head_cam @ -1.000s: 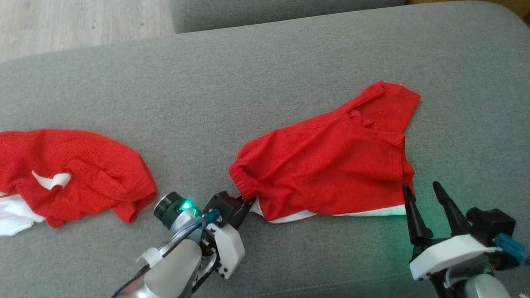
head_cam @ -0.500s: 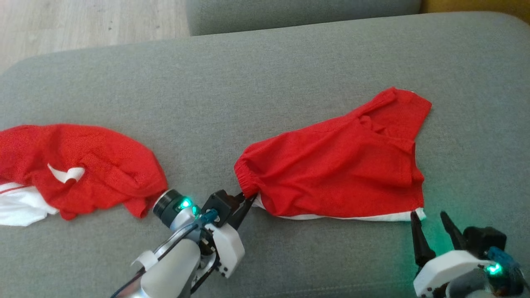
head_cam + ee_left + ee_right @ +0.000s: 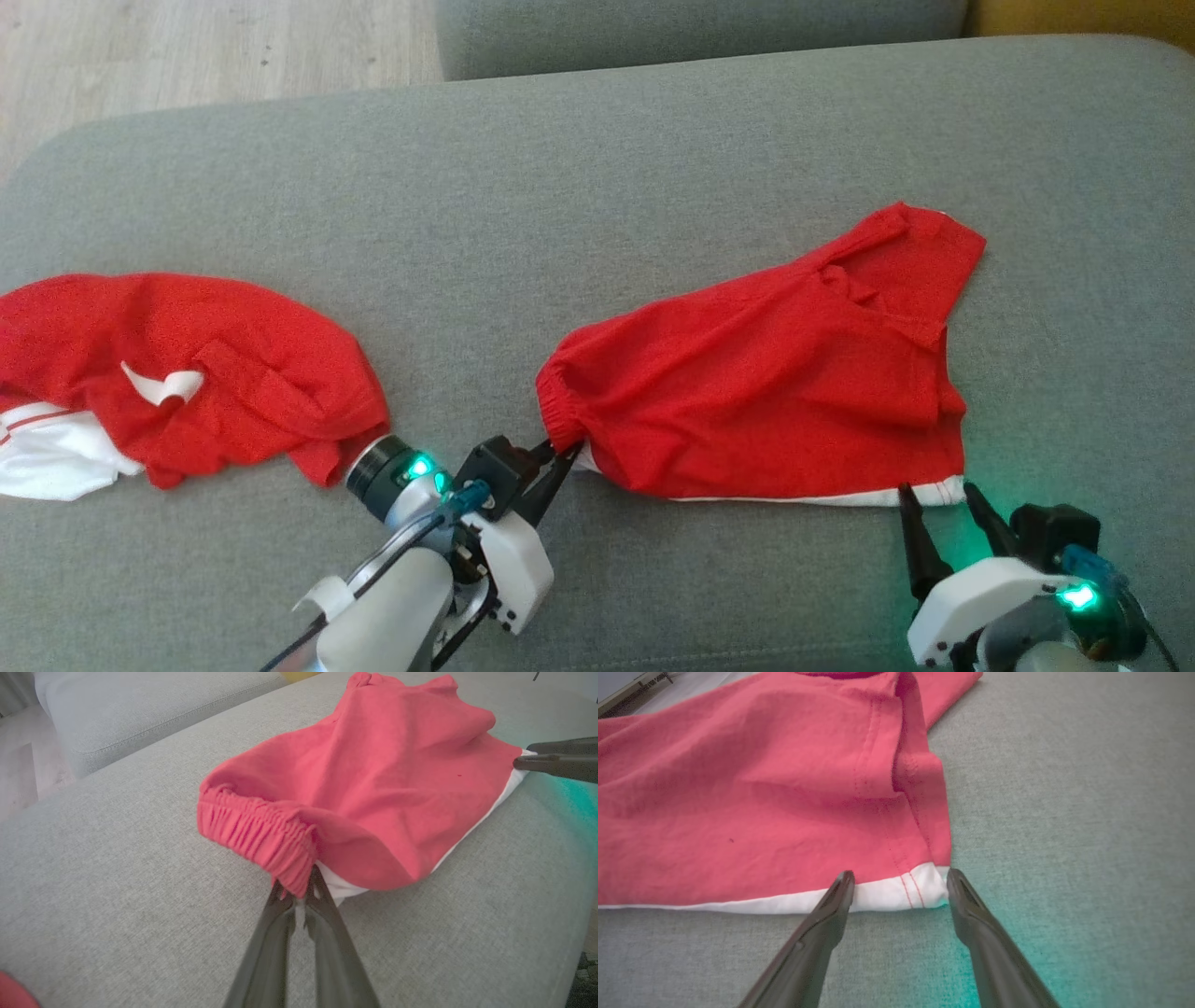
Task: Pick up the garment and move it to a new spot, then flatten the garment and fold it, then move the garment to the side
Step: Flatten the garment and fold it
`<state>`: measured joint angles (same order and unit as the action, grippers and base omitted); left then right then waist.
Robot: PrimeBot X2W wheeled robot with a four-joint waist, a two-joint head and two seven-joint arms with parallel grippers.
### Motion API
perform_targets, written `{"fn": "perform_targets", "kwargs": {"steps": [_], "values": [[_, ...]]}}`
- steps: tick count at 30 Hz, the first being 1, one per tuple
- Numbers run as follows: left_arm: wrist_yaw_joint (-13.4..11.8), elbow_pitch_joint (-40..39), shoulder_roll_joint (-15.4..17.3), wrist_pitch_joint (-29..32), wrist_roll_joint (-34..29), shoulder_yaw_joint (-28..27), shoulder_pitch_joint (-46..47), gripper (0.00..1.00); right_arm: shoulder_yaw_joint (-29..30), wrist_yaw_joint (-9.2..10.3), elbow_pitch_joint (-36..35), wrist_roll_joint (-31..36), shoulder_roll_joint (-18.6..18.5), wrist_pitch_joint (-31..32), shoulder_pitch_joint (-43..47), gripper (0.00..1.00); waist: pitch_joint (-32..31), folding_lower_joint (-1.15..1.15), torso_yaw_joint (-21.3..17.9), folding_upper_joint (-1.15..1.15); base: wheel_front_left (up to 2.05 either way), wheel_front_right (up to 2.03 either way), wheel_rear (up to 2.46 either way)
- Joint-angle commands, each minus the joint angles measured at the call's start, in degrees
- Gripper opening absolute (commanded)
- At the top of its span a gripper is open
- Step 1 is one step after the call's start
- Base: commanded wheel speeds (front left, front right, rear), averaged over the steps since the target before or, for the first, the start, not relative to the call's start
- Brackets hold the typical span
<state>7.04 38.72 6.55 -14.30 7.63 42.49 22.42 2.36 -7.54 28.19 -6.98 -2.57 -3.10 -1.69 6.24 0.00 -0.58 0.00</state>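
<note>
The garment point(image 3: 775, 373) is a pair of red shorts with a white hem, lying spread on the grey sofa cushion point(image 3: 597, 187). My left gripper point(image 3: 560, 450) is shut on its gathered elastic waistband point(image 3: 261, 833), pinching the corner nearest me, as the left wrist view point(image 3: 299, 891) shows. My right gripper point(image 3: 936, 492) stands open at the white hem's right corner point(image 3: 924, 889), one fingertip on each side of that corner, as the right wrist view point(image 3: 900, 879) shows, the fabric lying between them unpinched.
A second red and white garment point(image 3: 177, 373) lies crumpled at the cushion's left end. Another grey cushion point(image 3: 700, 28) sits behind, with wooden floor point(image 3: 187, 47) beyond at the upper left. Bare cushion stretches behind and right of the shorts.
The head camera has shifted. My right gripper has come down to the white hem corner. The shorts lie more stretched out; the left grip is unchanged.
</note>
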Motion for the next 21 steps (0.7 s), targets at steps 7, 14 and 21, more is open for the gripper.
{"fn": "perform_targets", "kwargs": {"steps": [7, 14, 21], "values": [[-0.4, -1.8, 0.6, -0.7, -0.6, -2.2, 1.4, 0.00, -2.5, 0.05, 0.5, 0.2, -0.3, -0.8, -2.9, 1.00, 0.5, 0.00, -0.2, 0.00, 0.00, 0.00, 0.00], [-0.3, -1.6, 0.6, -0.7, -0.8, -2.3, 2.2, 0.00, -2.7, 0.05, 2.3, 0.1, -0.3, -0.7, -4.4, 1.00, 1.1, 0.00, 0.0, 0.00, 0.00, 0.00, 0.00], [-0.2, -0.8, 0.8, -0.7, -0.7, -2.3, 2.4, 0.00, -2.8, 0.05, 4.0, -0.2, -0.3, -0.8, -5.1, 0.00, 0.7, 0.00, 0.0, 0.00, 0.00, 0.00, 0.00]]}}
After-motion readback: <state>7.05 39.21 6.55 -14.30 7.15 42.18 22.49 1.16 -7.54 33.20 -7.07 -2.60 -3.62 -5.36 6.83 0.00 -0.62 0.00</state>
